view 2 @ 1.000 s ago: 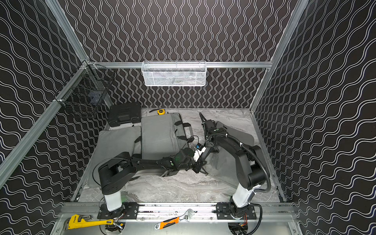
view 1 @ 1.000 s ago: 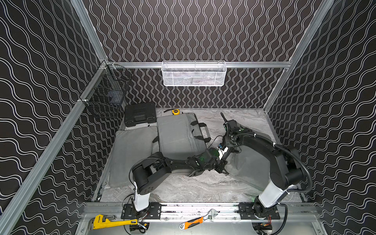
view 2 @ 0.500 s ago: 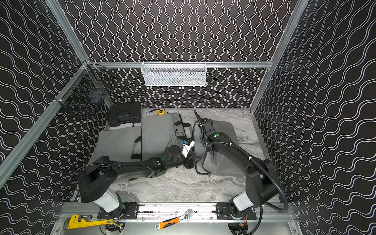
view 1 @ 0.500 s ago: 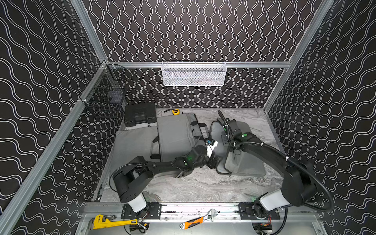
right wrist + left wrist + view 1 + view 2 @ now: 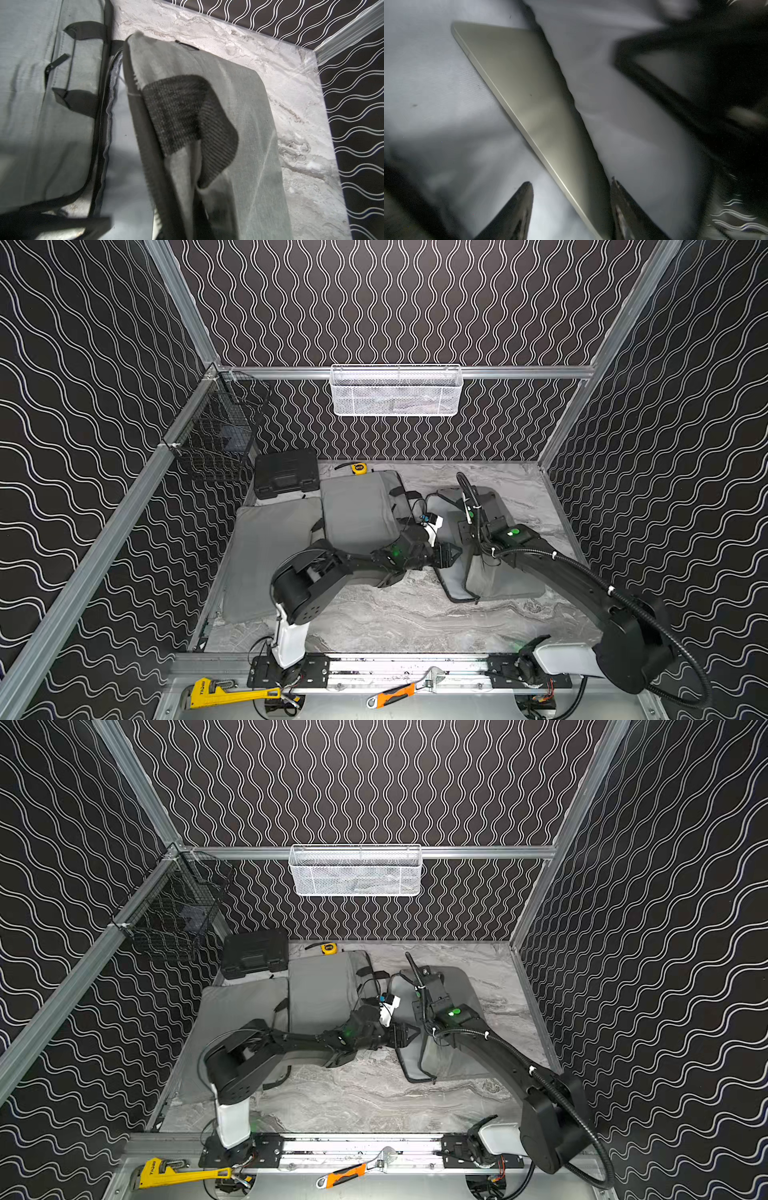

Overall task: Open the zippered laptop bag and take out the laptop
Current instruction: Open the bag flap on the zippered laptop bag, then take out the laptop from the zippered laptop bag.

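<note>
Left wrist, L fingers [image 5: 517, 212] apart by laptop [image 5: 529, 83] (silver), R fingers [image 5: 465, 531] clamped on laptop bag [image 5: 239, 104] flap.

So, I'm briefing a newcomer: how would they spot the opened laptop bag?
On the marble table, three grey bags lie side by side. The laptop bag is the rightmost. Only its flap is lifted, showing a silver laptop; its neighbours lie flat.
</note>
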`<state>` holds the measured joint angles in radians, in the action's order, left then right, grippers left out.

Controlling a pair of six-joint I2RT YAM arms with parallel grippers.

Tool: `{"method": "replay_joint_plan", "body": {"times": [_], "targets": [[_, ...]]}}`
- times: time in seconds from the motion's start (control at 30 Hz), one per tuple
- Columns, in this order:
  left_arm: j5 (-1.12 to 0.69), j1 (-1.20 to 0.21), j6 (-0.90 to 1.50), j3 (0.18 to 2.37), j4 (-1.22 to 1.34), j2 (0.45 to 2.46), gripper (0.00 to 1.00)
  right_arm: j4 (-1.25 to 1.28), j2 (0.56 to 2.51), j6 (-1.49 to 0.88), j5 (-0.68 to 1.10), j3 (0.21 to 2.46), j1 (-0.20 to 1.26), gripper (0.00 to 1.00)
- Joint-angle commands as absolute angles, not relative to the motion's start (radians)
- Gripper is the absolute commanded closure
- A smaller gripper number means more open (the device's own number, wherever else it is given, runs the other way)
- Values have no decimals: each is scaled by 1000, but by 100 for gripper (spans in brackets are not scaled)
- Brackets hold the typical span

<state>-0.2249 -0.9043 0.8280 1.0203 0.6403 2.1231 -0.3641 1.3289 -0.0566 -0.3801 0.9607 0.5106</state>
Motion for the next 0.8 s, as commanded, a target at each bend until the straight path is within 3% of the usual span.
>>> {"method": "replay_joint_plan", "body": {"times": [0.0,0.47,0.7,0.77], "targets": [[-272,-896,939,1062,684,2169,41,-270,1296,-96,-362,947,512,100],[-194,-893,1071,1163,619,2281,38,-267,1303,-163,-327,966,513,100],[-255,-892,1118,1187,643,2316,38,-246,1310,-213,-321,968,514,100],[-285,-904,1150,1218,666,2350,42,-232,1288,-228,-334,952,514,100]]}}
